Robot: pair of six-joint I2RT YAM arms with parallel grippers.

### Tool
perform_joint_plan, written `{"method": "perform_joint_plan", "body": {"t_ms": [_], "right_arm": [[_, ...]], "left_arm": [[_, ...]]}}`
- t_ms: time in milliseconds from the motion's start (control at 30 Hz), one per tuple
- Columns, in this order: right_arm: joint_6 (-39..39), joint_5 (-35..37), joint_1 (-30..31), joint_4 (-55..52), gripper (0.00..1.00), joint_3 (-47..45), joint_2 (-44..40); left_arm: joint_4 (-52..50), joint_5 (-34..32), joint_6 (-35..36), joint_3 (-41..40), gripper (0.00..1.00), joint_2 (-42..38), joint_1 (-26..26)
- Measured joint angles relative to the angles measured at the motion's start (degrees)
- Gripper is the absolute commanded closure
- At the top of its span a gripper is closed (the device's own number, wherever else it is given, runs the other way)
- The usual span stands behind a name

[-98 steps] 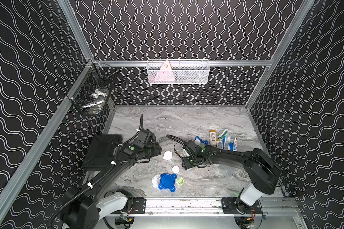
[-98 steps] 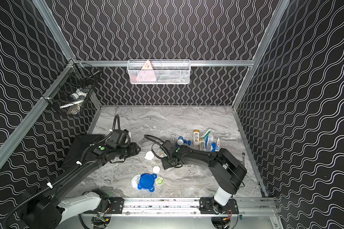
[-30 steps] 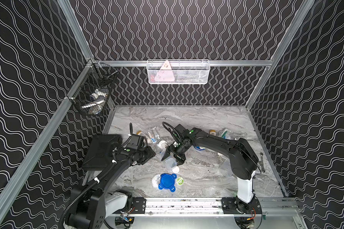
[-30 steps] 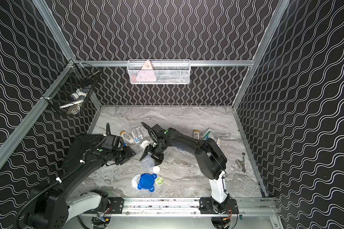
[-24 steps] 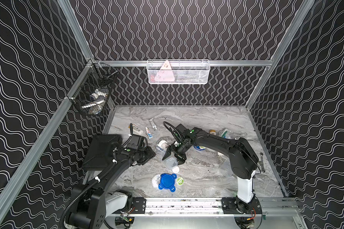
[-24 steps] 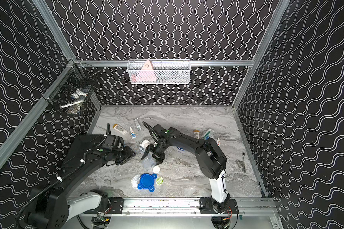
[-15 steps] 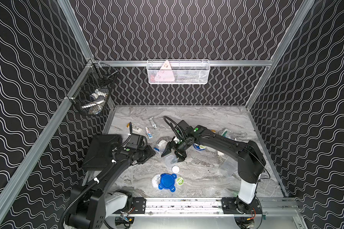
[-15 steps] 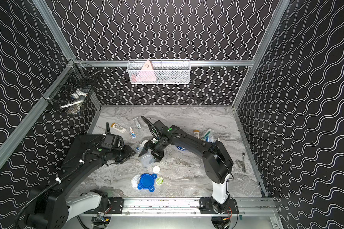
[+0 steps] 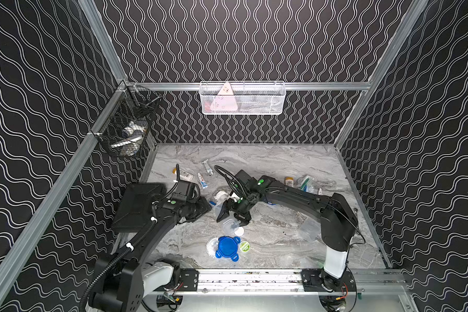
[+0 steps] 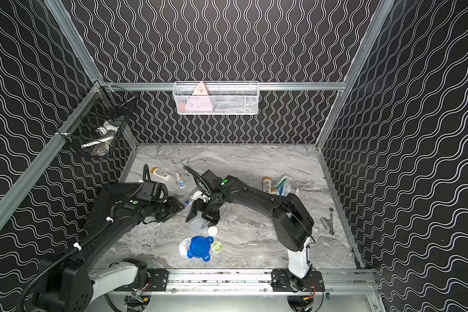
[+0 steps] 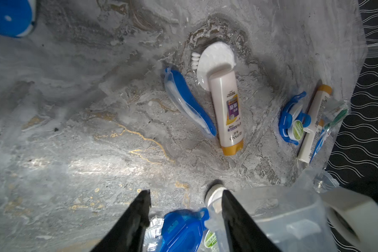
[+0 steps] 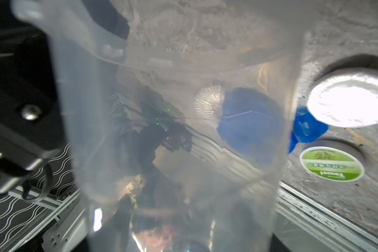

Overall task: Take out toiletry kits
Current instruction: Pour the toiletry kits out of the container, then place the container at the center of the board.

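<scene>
One clear plastic cup (image 9: 229, 225) hangs tilted between the jaws of the right gripper (image 9: 233, 215), which grasp it just behind the blue lobed lid (image 9: 227, 247). Behind and left of that lid, the left gripper (image 11: 186, 193) stands released and empty. Touching the lid, a round green packet (image 12: 331, 164) reads "Towel"; farther behind, a smooth white bottle (image 11: 227, 113) with an amber cap may read "REPAND".

**Case, two baskets and a wrench around the marble top**

A black hard case (image 9: 138, 205) lies flat at the left edge of the grey marble tabletop (image 9: 281, 162). A black wire basket (image 9: 127, 129) hangs on the left wall with pale items inside. A white wire basket (image 9: 242, 98) hangs on the far wall, holding a pink triangular piece (image 9: 225, 97). A small wrench (image 10: 331, 221) lies near the right edge.
</scene>
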Motion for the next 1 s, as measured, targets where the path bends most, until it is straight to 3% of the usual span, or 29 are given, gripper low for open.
{"method": "perform_joint_plan", "body": {"t_ms": [133,367,467,667,867,1000], "right_arm": [[-0.46,1.51,0.22,1.16,0.44,-2.43,0.59],[-5.40,8.35,2.10,0.11,0.43,1.18,-0.52],[-10.08,17.51,4.22,1.66,0.41,0.83,-5.35],[-18.58,37.55,5.33,11.85,0.38,-14.40,-18.51],[-28.20,49.11,0.09,18.67,0.38,-17.35,-14.67],[-32.63,51.74,-3.82,20.83,0.38,-18.58,-9.07]], "left_arm": [[-0.09,0.46,0.00,0.00,0.43,-0.61,0.02],[-1.49,0.59,1.22,0.13,0.42,-3.87,0.02],[-2.27,0.37,1.66,0.33,0.41,-5.90,0.02],[-3.85,-1.36,4.07,0.83,0.42,-8.07,0.02],[-5.66,-2.40,5.81,1.31,0.42,-8.85,0.02],[-6.51,-2.64,6.12,0.96,0.42,-10.23,0.02]]}}
